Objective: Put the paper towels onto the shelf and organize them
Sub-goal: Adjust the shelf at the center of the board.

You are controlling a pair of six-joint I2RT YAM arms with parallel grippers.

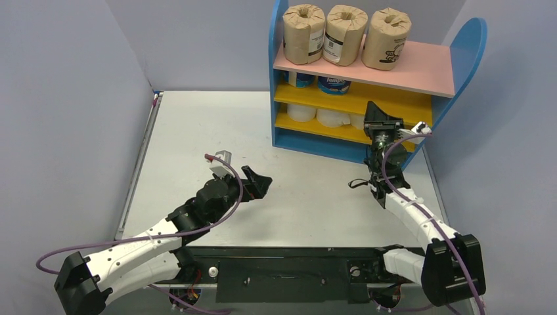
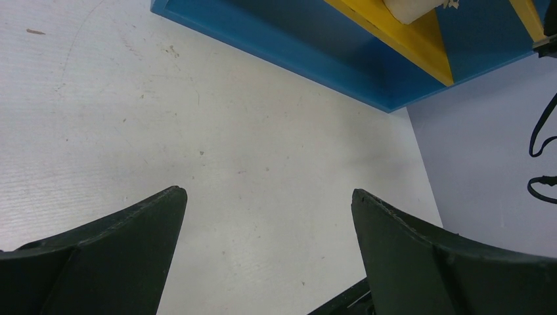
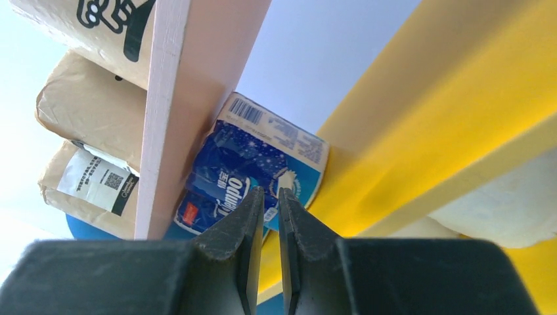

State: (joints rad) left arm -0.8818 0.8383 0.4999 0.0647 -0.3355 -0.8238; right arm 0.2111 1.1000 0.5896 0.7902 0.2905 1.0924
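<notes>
Two arms reach out from the near edge of the desk [image 1: 197, 144]. On my left, the left gripper [image 1: 257, 184] hangs over the middle of the desk with its jaws spread wide and nothing between them. Its wrist view looks across bare desk toward the blue base of the shelf [image 1: 279, 65].

Farther in, the right gripper [image 1: 379, 117] is up against the front of the shelf's right half, just before the yellow boards. Its fingers [image 3: 253, 216] are pressed almost together on nothing. It points into the shelf, and from its wrist view a blue-and-white roll [image 3: 253, 167] sits straight beyond the fingertips, clear of them.

The shelf stands at the desk's far right corner and carries all the paper towels I can see. White rolls [image 1: 333, 118] lie on the lower yellow board, left of the right gripper. I cannot tell which way their axes run. Two blue-wrapped rolls [image 1: 334, 84] sit on the upper yellow board, toward its left end. On the pink top board three brown-wrapped rolls [image 1: 346, 34] stand on end in a row along the left part, axes vertical and hollow cores facing up.
</notes>
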